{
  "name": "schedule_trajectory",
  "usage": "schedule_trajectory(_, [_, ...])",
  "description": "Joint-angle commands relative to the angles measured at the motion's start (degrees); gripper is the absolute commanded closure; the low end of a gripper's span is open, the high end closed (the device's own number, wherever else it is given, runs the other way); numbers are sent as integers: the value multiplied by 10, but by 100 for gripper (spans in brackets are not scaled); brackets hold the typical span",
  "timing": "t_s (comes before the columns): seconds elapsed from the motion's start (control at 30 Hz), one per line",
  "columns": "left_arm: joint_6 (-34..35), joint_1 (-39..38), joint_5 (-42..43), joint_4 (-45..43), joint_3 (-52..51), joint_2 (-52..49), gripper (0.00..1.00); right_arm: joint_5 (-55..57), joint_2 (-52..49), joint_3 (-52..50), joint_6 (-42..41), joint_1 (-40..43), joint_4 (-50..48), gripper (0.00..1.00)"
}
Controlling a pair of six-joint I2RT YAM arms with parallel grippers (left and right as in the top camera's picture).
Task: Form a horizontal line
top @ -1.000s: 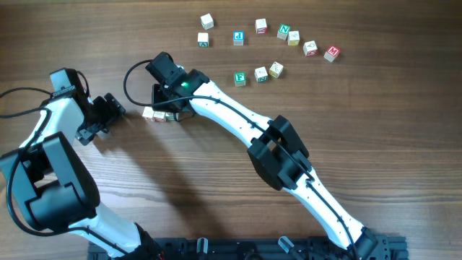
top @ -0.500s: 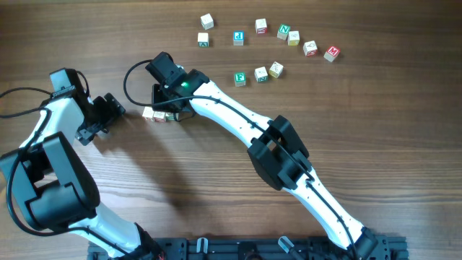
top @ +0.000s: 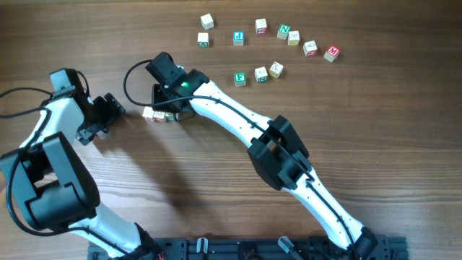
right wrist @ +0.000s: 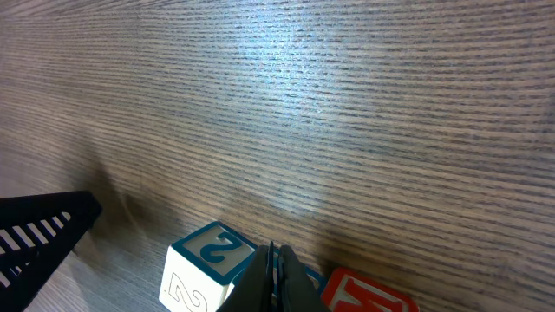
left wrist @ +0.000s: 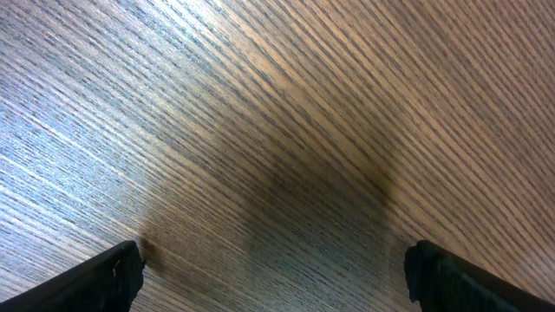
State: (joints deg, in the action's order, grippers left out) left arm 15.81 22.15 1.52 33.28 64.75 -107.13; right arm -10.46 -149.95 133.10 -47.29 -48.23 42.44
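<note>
I'm holding my right gripper point(top: 167, 107) low over the right end of the horizontal line point(top: 151, 113), a short row of small pale cubes lying left of the middle of the table point(top: 361, 137). In the right wrist view my right gripper point(right wrist: 270, 270) is showing both fingers pressed together with no gap and nothing between them. The tips are sitting in front of the row, between the blue "2" cube point(right wrist: 208, 258) and the red-lettered cube point(right wrist: 373, 296). I can't tell whether they're touching a cube. My left gripper point(top: 105, 118) is hovering just left of the row, apart from it. In the left wrist view my left gripper point(left wrist: 273, 276) is spreading its jaws wide, with a tip in each bottom corner and only bare wood grain between them. The loose cubes point(top: 261, 74) are lying scattered well apart, toward the back middle of the table.
</note>
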Motion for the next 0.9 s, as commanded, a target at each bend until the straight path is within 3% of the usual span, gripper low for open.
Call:
schedule_trajectory(0.0, [1, 1, -5, 0, -6, 14, 0, -8, -15, -5, 7, -5, 1, 95])
schedule_trajectory(0.87, [1, 1, -5, 0, -6, 14, 0, 17, -14, -3, 21, 9, -10, 95])
